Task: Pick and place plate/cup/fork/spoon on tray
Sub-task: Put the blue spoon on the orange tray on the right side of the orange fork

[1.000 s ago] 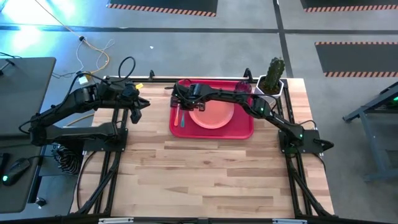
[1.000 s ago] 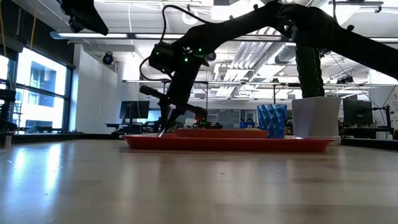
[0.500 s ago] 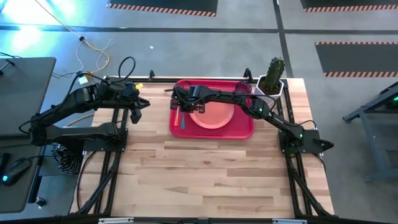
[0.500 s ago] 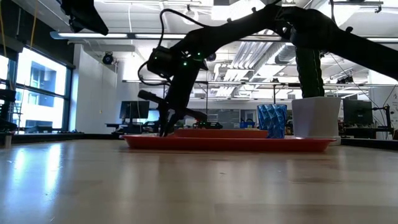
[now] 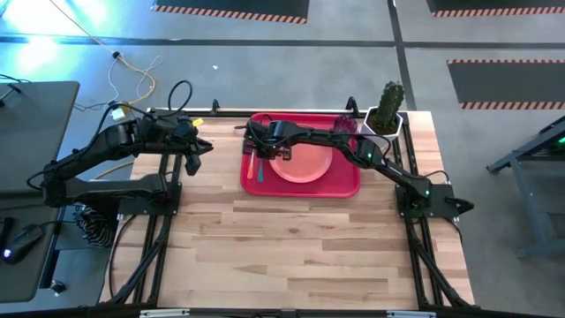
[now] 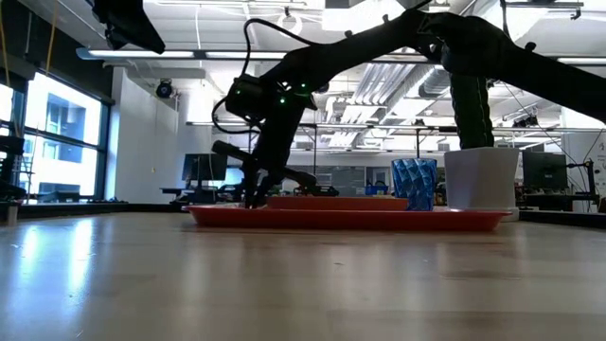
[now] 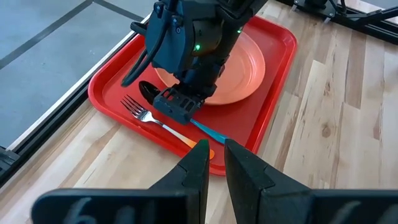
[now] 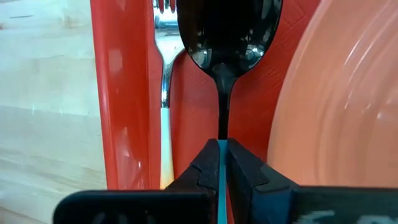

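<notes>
The red tray [image 5: 353, 185] lies at the table's far middle. On it are the salmon-pink plate [image 5: 305, 161], the blue-purple cup [image 6: 414, 183] in its far right corner, and the fork [image 7: 158, 121] along its left rim. My right gripper [image 5: 256, 148] reaches over the tray's left part and is shut on the spoon [image 8: 227, 31], which lies between the fork [image 8: 165, 93] and the plate [image 8: 336, 112]. My left gripper [image 5: 196, 152] waits left of the tray with its fingers nearly together and holds nothing. My right gripper pinches the spoon's handle [image 8: 222, 144] between its two fingers, where the dark neck meets the light blue part. The fingers come from above, pointing down, and lie across the handle. The spoon lies level along the tray's floor; its dark bowl [image 7: 148, 92] points to the far side.
A white pot with a green cactus [image 5: 386, 110] stands at the table's far right corner, beside the tray. The wooden table [image 5: 291, 256] stretches bare toward the near edge. Black frame rails run along the table's left and right sides.
My right gripper has sunk a little toward the tray's floor with the spoon, which was tilted and now lies lower between the fork and the plate. It has stayed shut on the handle.
</notes>
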Controlling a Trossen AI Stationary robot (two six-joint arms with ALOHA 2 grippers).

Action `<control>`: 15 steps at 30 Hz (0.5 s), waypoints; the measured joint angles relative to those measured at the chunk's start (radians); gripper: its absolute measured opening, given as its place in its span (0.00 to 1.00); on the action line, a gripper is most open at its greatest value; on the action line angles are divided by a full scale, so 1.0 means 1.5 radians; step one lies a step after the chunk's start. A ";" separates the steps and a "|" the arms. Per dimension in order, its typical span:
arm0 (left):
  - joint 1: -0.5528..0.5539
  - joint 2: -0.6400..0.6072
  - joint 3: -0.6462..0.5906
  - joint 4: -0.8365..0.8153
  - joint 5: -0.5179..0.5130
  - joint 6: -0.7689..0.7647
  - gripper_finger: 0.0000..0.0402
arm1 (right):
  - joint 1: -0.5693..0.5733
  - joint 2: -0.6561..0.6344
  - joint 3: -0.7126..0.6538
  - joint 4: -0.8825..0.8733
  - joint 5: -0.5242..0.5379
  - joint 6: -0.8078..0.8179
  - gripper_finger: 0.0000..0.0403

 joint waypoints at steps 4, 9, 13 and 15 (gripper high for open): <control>0.000 0.000 0.000 0.000 0.000 0.006 0.10 | 0.000 0.000 0.000 0.001 -0.007 0.000 0.00; 0.000 0.000 0.000 0.000 0.000 0.006 0.10 | 0.000 0.000 0.000 0.001 -0.011 -0.003 0.00; 0.000 0.000 0.000 0.000 0.000 0.006 0.10 | -0.001 0.000 0.000 0.001 -0.011 -0.003 0.04; 0.000 0.000 0.000 0.000 0.000 0.005 0.10 | -0.003 0.000 0.000 0.002 -0.011 -0.003 0.09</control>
